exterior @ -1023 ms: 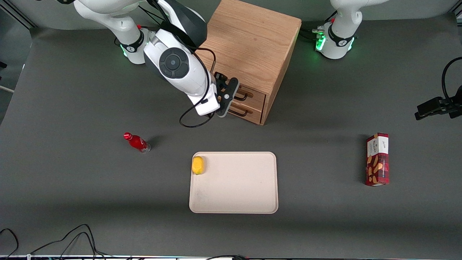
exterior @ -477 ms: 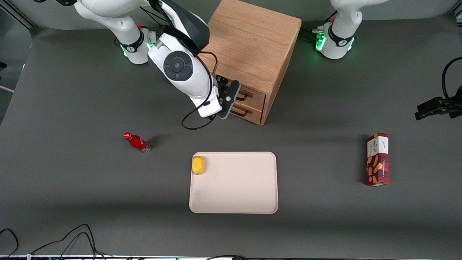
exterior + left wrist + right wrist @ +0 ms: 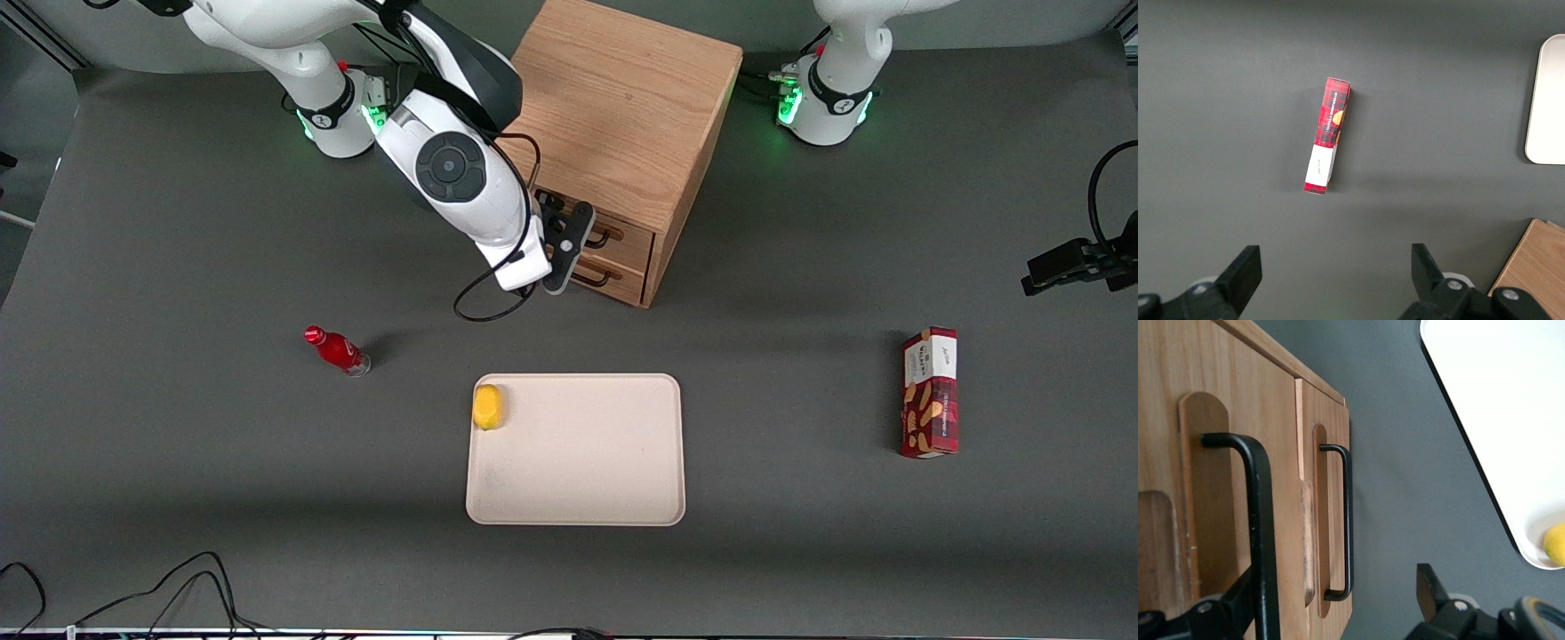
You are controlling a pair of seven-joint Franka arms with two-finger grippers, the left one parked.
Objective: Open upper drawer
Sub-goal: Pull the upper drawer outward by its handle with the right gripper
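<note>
A beige tray [image 3: 578, 480] lies on the dark grey counter [image 3: 178, 462], nearer the front camera than the wooden cabinet [image 3: 622, 107]. A lemon [image 3: 487, 406] sits in the tray, in the corner farthest from the camera on the working arm's side, touching the rim. A red bottle [image 3: 338, 349] with a red cap sits on the counter, apart from the tray toward the working arm's end. A red snack box [image 3: 930, 392] stands on its long narrow side, well apart from the tray toward the parked arm's end. The cabinet's lower drawer [image 3: 622, 283] is shut, its black handle [image 3: 1346, 520] standing clear of the front. Black cables [image 3: 178, 578] trail along the counter edge nearest the camera.
</note>
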